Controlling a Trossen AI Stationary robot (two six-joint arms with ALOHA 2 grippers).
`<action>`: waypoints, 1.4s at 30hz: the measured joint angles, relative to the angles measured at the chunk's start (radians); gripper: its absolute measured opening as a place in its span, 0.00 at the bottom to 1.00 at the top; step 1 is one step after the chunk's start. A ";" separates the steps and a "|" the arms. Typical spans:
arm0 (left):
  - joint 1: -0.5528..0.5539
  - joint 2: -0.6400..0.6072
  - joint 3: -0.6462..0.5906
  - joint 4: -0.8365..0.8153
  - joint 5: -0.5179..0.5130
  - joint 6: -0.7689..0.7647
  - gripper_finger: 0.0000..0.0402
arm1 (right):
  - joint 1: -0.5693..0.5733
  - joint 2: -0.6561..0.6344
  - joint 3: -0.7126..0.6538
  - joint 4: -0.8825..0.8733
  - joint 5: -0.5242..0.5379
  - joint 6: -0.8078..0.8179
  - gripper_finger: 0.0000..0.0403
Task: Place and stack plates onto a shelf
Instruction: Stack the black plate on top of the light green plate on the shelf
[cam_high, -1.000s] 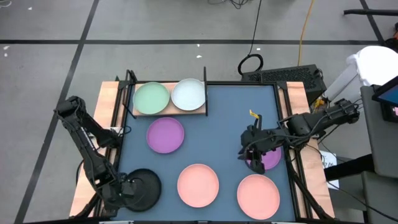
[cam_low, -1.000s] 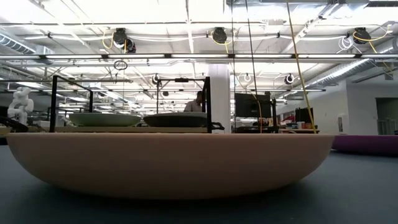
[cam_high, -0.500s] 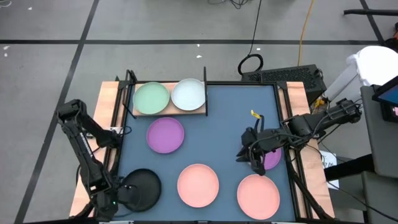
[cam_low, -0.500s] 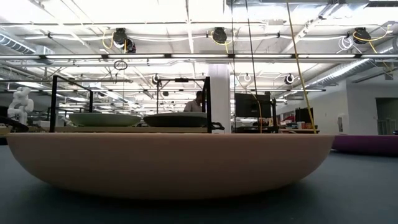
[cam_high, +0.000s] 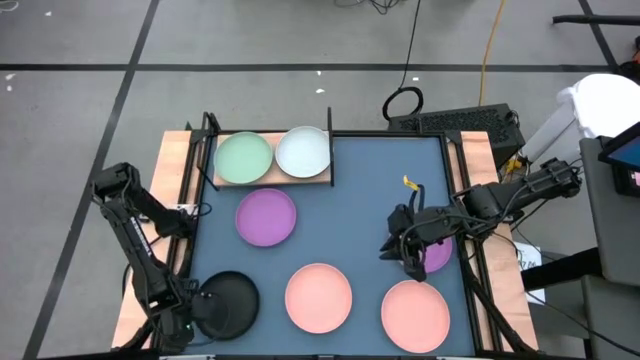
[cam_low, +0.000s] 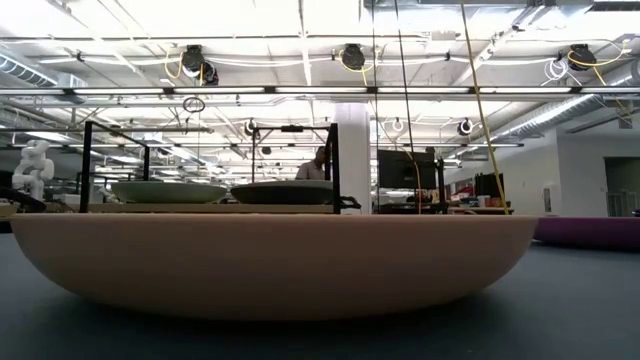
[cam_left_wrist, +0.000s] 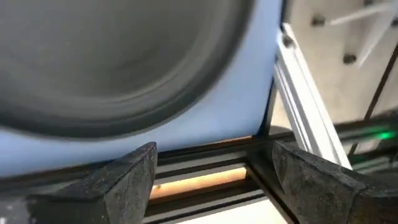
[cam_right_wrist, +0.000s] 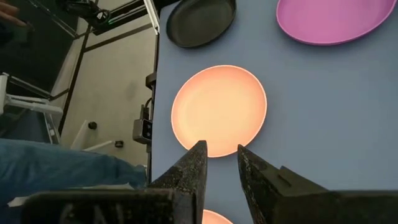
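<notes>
At worktop's near-left corner, left claw stands wide open beside round matte black plate, apparently ready to grip its rim for light-wood shelf; right claw nearly closed, empty.

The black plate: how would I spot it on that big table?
Start at the blue-grey mat and go to its near left corner, opposite the wooden shelf. The black plate lies there, by the open left gripper. It is the only dark plate; its neighbours are pink and purple.
</notes>
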 joint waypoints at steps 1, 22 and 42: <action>0.012 -0.007 0.000 -0.006 0.001 -0.026 0.79 | 0.000 0.000 0.000 0.000 0.000 0.000 0.19; 0.379 -0.044 -0.072 -0.270 -0.169 0.199 0.60 | 0.000 0.000 0.000 0.036 0.028 0.051 0.19; 0.448 -0.043 -0.258 0.026 -0.188 0.251 0.60 | 0.000 0.000 0.000 0.045 0.028 0.071 0.19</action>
